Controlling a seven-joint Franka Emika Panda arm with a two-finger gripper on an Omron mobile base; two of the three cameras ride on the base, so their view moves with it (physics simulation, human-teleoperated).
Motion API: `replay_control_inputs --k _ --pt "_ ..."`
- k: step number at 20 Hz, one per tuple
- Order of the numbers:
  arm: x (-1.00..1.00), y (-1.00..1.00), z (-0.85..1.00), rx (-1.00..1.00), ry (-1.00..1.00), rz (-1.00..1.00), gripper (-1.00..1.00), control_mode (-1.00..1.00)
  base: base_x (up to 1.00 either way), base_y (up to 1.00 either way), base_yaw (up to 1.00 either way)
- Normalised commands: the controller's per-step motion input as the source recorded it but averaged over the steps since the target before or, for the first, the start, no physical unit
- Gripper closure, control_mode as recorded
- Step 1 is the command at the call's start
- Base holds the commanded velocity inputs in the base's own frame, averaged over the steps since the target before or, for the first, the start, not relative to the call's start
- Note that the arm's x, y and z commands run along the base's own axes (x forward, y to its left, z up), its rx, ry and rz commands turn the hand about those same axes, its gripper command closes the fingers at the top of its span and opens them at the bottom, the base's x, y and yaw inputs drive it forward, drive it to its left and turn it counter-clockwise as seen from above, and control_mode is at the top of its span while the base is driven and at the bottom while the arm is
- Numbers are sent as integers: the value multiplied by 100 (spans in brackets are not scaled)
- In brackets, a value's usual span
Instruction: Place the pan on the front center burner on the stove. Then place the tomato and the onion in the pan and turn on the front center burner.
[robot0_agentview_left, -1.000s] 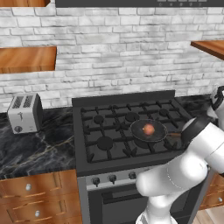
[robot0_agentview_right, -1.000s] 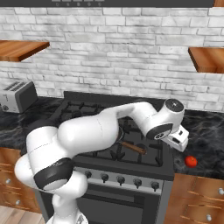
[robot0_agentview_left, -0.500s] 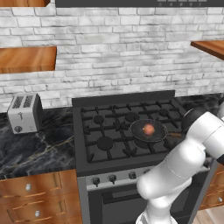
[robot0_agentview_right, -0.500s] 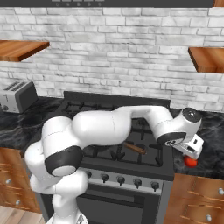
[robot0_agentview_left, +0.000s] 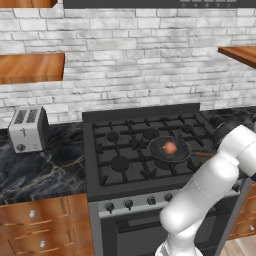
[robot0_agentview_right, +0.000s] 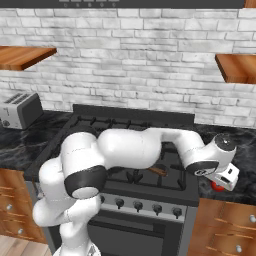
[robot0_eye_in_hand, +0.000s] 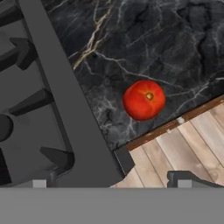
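One tomato (robot0_eye_in_hand: 144, 99) lies on the dark marble counter (robot0_eye_in_hand: 166, 48) just beside the stove (robot0_eye_in_hand: 65, 109), below the gripper (robot0_eye_in_hand: 111, 183), whose jaws stand wide apart and empty, while the onion (robot0_agentview_left: 170, 147) sits in the pan (robot0_agentview_left: 169, 149).

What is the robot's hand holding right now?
Nothing. Its fingers are wide open above the tomato, which lies alone on the counter.

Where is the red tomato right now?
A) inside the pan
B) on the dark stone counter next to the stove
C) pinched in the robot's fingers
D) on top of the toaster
B: in the hand view the tomato lies on the dark marble counter beside the stove, near the counter's front edge, with nothing gripping it.
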Motion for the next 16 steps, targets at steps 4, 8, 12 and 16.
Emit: replay_control_inputs --k 4,8,12,16 --pt "24 -32 -10 5 5 1 -100 -100 0 0 0" --pt "23 -32 -2 5 6 1 -100 -100 0 0 0" --pt "12 -11 -9 3 9 0 -100 -100 0 0 0" --pt "25 0 -17 2 9 1 -100 -100 0 0 0"
